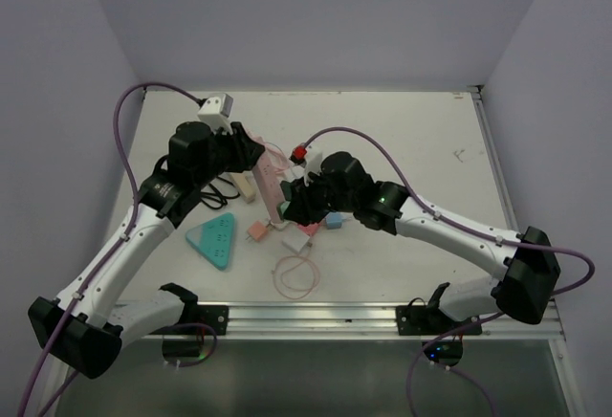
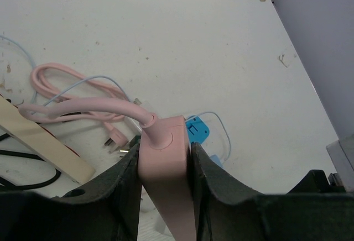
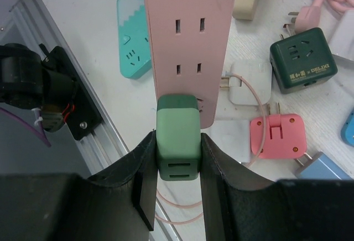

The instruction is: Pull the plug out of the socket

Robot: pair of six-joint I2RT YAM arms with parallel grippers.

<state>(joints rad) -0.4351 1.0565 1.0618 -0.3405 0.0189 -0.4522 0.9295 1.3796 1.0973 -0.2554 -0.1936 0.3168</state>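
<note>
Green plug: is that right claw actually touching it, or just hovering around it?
Touching. The right wrist view shows the right gripper closed on the green plug, both fingers flat against its sides with no gap.

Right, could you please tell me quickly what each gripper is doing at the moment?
Left gripper: closed on the pink power strip.
Right gripper: closed on the green plug.
</note>
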